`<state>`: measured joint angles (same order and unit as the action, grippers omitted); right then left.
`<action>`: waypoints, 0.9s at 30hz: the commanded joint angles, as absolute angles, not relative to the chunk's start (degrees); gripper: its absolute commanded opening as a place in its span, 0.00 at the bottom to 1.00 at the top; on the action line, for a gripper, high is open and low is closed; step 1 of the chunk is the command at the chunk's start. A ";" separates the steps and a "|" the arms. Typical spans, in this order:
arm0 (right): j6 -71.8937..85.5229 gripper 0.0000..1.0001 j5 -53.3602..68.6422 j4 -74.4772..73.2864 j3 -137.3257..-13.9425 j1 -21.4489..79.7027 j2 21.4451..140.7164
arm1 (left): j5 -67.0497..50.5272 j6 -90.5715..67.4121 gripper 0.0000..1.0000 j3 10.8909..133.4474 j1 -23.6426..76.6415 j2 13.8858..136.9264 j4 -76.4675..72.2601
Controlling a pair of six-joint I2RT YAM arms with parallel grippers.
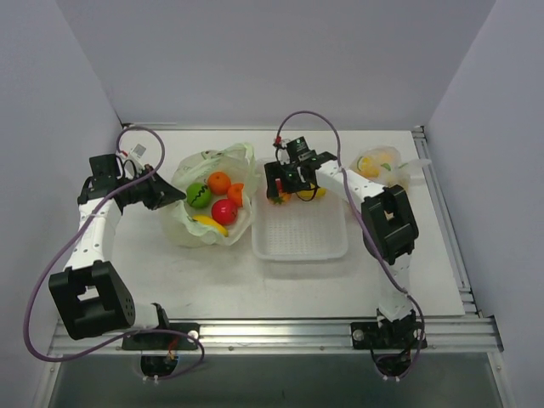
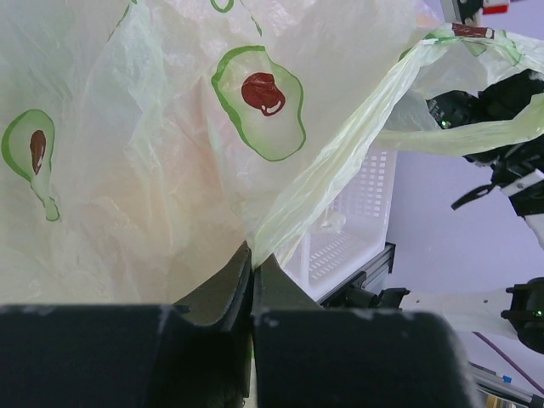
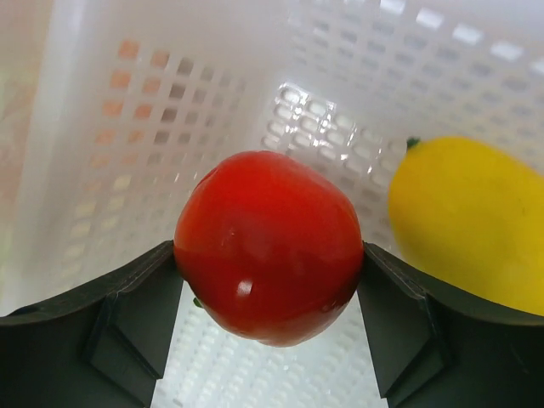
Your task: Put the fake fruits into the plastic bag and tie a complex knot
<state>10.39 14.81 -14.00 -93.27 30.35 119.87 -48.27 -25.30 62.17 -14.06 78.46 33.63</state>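
The plastic bag (image 1: 234, 155), pale green with avocado prints (image 2: 259, 102), lies open at the left of the table. In it sit a green fruit (image 1: 198, 195), two oranges (image 1: 219, 182), a red fruit (image 1: 224, 212) and a banana (image 1: 210, 224). My left gripper (image 1: 174, 197) (image 2: 252, 255) is shut on the bag's left rim. My right gripper (image 1: 285, 194) (image 3: 268, 259) reaches into the far end of the white basket (image 1: 302, 234), its fingers pressed against both sides of a red tomato (image 3: 268, 246). A yellow lemon (image 3: 467, 221) (image 1: 311, 193) lies beside it.
A clear bag (image 1: 382, 166) holding a few fruits lies at the back right. The basket's slotted wall (image 3: 127, 127) stands close behind the tomato. The basket (image 2: 348, 229) sits directly to the right of the avocado bag. A metal rail (image 1: 272, 331) runs along the near edge.
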 commanded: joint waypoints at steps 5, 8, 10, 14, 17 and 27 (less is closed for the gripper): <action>11.16 0.51 22.14 -16.79 -81.25 29.79 97.69 | -49.75 -24.70 0.05 63.10 -14.59 77.52 32.61; 10.38 0.50 27.93 -16.70 -76.13 30.23 89.07 | -49.75 -24.43 0.05 63.19 -14.59 77.78 33.13; 8.62 0.50 32.93 -15.91 -73.22 30.76 85.88 | -50.01 -24.61 0.05 63.11 -14.68 77.87 33.05; 6.51 0.47 41.19 -14.68 -73.12 31.73 82.62 | -50.10 -24.61 0.05 62.84 -14.59 77.87 33.05; 2.13 0.45 40.35 -15.64 -77.94 36.02 84.71 | -50.19 -24.87 0.05 62.49 -14.68 78.05 32.96; -10.11 0.43 12.60 -21.18 -102.64 54.14 105.62 | -50.10 -24.96 0.05 61.96 -14.94 76.55 32.87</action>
